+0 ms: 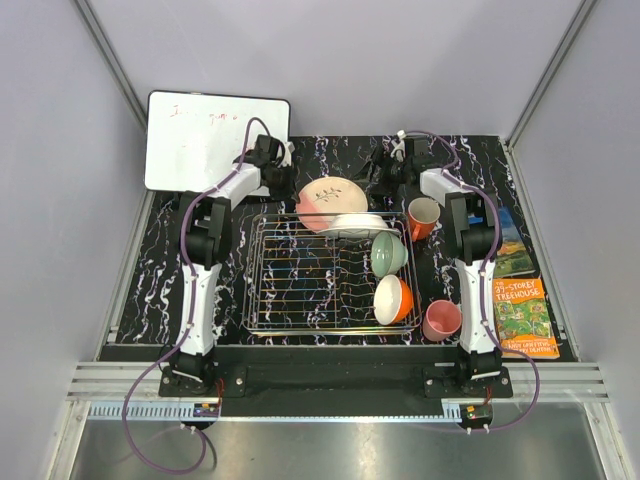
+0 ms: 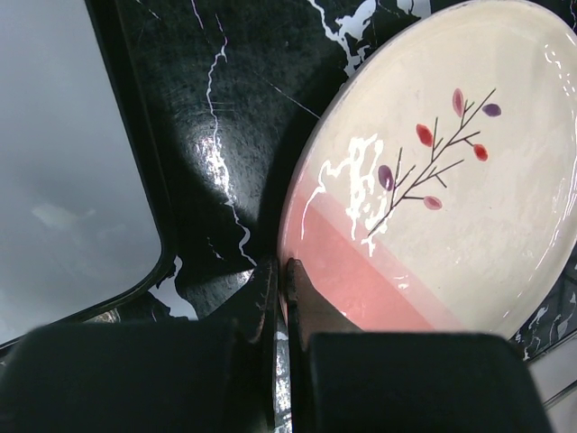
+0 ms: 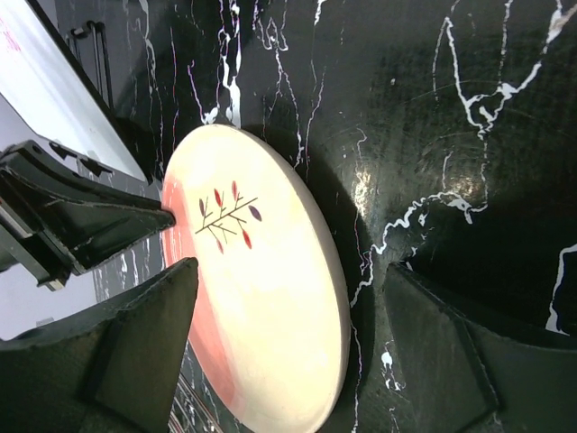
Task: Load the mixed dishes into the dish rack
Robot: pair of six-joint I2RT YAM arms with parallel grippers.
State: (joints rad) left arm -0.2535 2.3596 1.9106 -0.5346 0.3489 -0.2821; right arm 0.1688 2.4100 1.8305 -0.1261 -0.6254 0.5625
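Note:
The silver wire dish rack (image 1: 300, 285) stands mid-table. The pale green bowl (image 1: 388, 253), the orange bowl (image 1: 393, 299) and the white plate (image 1: 357, 225) sit along its right and back side. The orange mug (image 1: 422, 217) and the pink cup (image 1: 441, 320) stand on the table right of it. My left gripper (image 1: 287, 180) is shut on the pink rim (image 2: 281, 271) of the pink-cream plate (image 1: 332, 203), holding it low at the rack's back edge. My right gripper (image 1: 385, 168) is open, its jaws either side of the plate (image 3: 270, 271).
A white whiteboard (image 1: 215, 140) lies at the back left, close behind my left gripper. Colourful books (image 1: 522, 310) lie along the right edge by the right arm. The table top (image 1: 330, 150) is black marbled, with grey walls around it.

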